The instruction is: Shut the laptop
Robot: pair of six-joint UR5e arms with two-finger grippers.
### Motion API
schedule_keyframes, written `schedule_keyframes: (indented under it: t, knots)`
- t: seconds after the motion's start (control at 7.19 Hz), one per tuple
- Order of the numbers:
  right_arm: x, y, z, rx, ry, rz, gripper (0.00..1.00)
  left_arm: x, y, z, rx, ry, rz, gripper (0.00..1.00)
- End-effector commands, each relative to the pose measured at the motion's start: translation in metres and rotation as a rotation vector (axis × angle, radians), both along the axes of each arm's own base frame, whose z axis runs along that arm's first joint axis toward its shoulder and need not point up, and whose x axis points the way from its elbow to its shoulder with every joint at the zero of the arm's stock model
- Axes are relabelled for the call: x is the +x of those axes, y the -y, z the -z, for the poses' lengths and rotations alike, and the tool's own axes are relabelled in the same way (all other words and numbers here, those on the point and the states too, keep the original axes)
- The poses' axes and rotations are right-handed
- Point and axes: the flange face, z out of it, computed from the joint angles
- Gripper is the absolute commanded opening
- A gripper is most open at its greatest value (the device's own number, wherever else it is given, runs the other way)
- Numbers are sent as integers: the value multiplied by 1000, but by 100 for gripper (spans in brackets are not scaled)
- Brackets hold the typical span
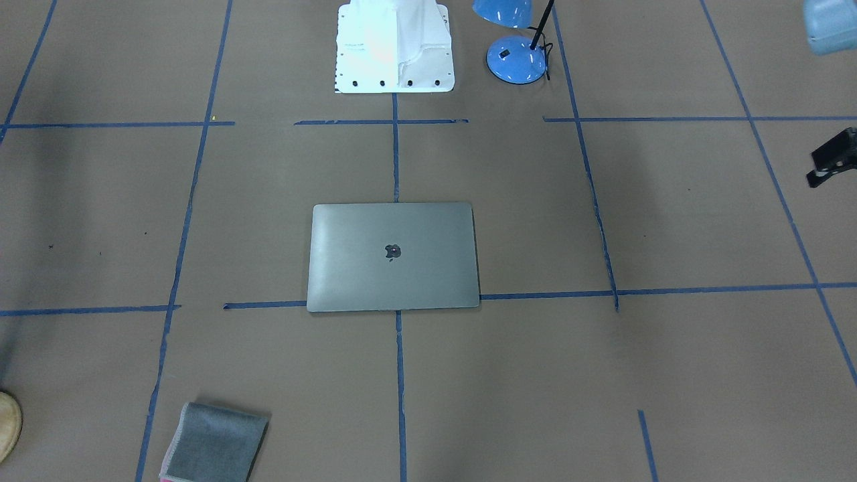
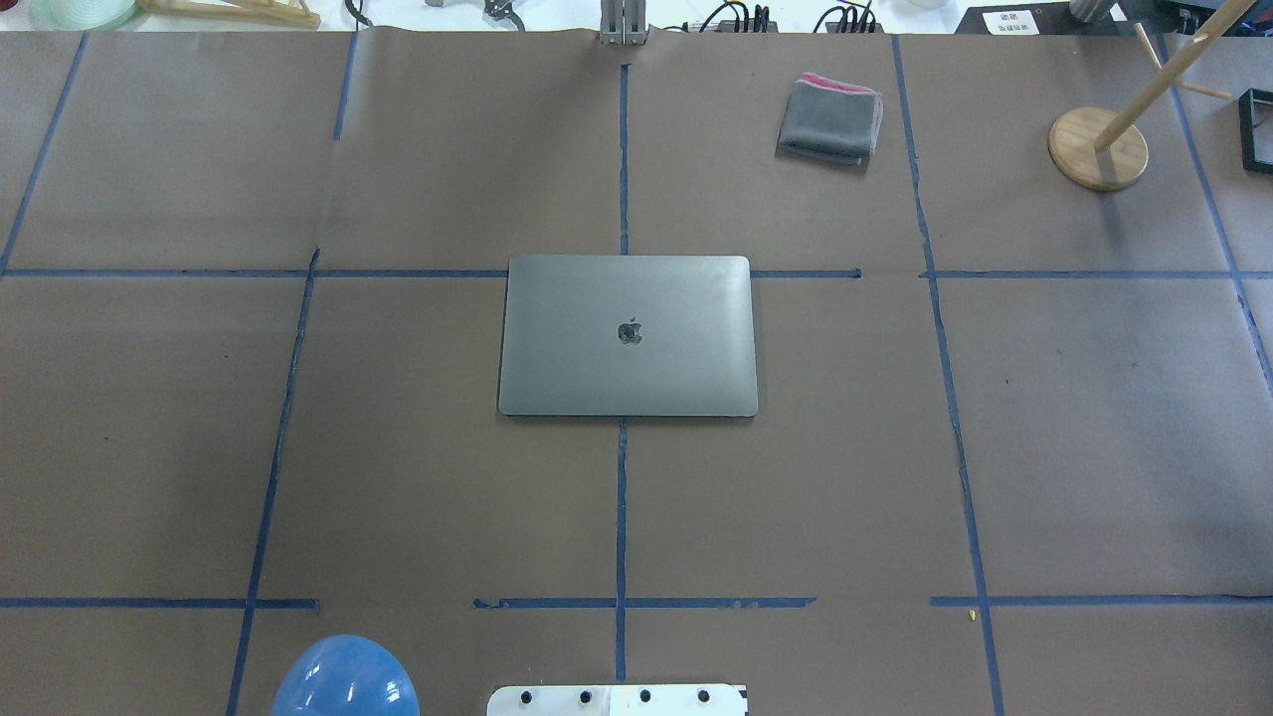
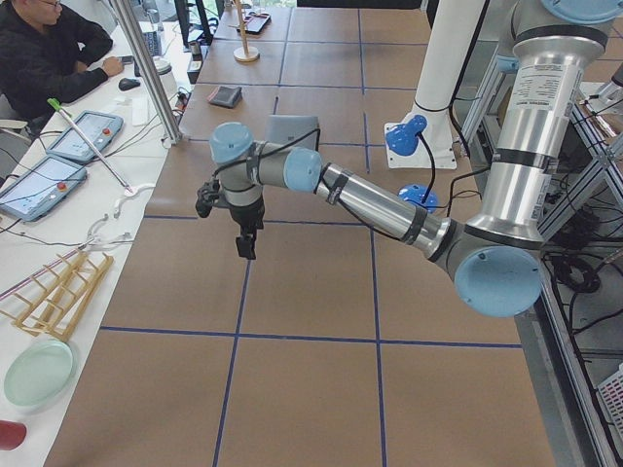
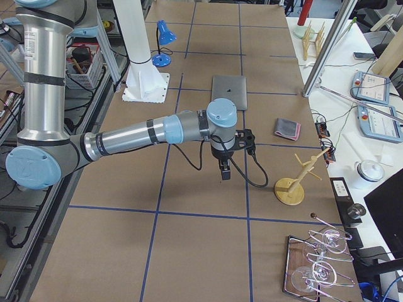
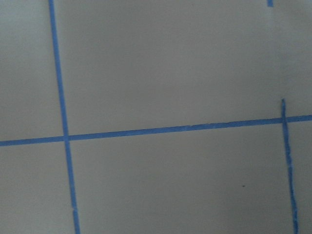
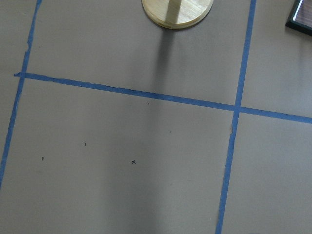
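Laptop (image 2: 627, 333) lies flat at the centre of the table (image 2: 398, 477), lid down and logo up, so closing looks done. Left end effector (image 3: 245, 243) and right end effector (image 4: 225, 171) hang over bare table, well apart from it on either side, both still moving. Cannot tell if either's fingers are apart or together.

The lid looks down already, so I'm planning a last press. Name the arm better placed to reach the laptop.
Probably left. The laptop lies shut mid-table. The left gripper hangs off to its side, its arm showing at the front view's edge; the right gripper hangs by the wooden stand, outside that view.
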Motion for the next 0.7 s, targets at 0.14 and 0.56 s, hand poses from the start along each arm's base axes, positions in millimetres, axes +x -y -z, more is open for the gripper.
schedule_keyframes:
  t: [0.14, 0.56]
  knots:
    - [9, -43, -51, -109, 5, -7, 100, -83, -22, -113, -81, -41, 15, 100]
    - [16, -60, -84, -186, 17, -23, 100, -84, -43, -150, -142, -46, 21, 100]
